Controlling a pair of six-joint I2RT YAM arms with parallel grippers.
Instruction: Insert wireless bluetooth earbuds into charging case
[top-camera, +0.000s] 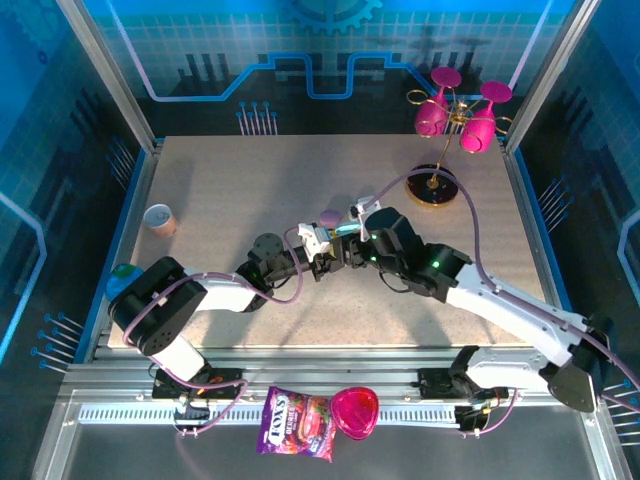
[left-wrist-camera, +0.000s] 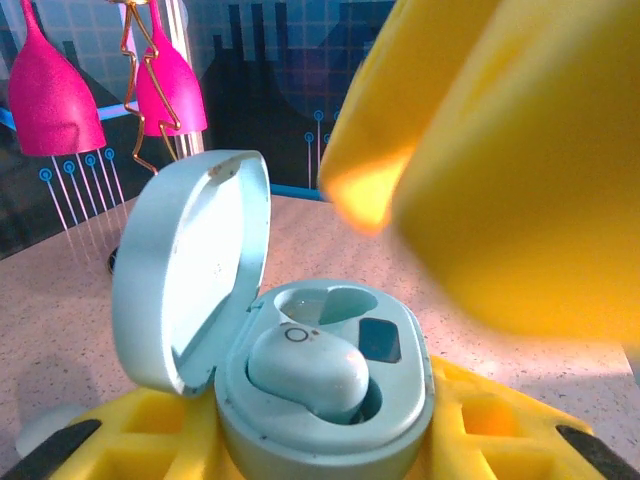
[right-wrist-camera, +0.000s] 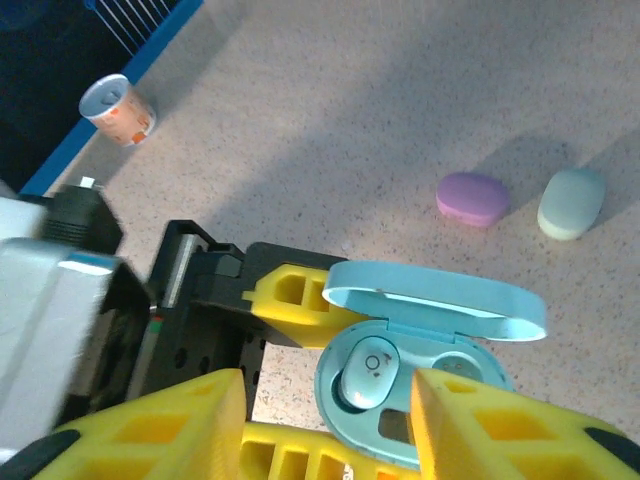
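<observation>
While the worktop (top-camera: 250, 180) carries a fair scatter of things, the work itself sits at its middle, where the left arm (top-camera: 200, 295) and right arm (top-camera: 500, 300) meet nose to nose. The left jaws are closed on the charging case (left-wrist-camera: 330, 420). Their yellow fingers (left-wrist-camera: 130, 435) pinch the mint base from both sides, and the lid (left-wrist-camera: 190, 260) is swung up and open. The right jaws hang just above it, spread wide with nothing between them, one finger (right-wrist-camera: 520, 430) either side of the case in the right wrist view. One pale mint earbud (left-wrist-camera: 305, 370) lies in the nearer well; the far well (left-wrist-camera: 330, 300) beside it looks empty. I judge the task about half done: a second earbud has to go in, and where that one lies I cannot tell. The seated one may want a press home.

Round about are a gold stand of pink goblets (top-camera: 455, 110) at the far right corner, and a sweet packet (top-camera: 297, 425) and pink heart-shaped dish (top-camera: 355, 412) on the rail by the bases. A paper cup (top-camera: 160, 218) stands at the left, and two closed pebble cases, purple (right-wrist-camera: 473, 198) and pale grey-green (right-wrist-camera: 571, 203), lie just beyond the jaws. None of these blocks the open well; the crowding comes from the two sets of fingers themselves, close together over a small target.
</observation>
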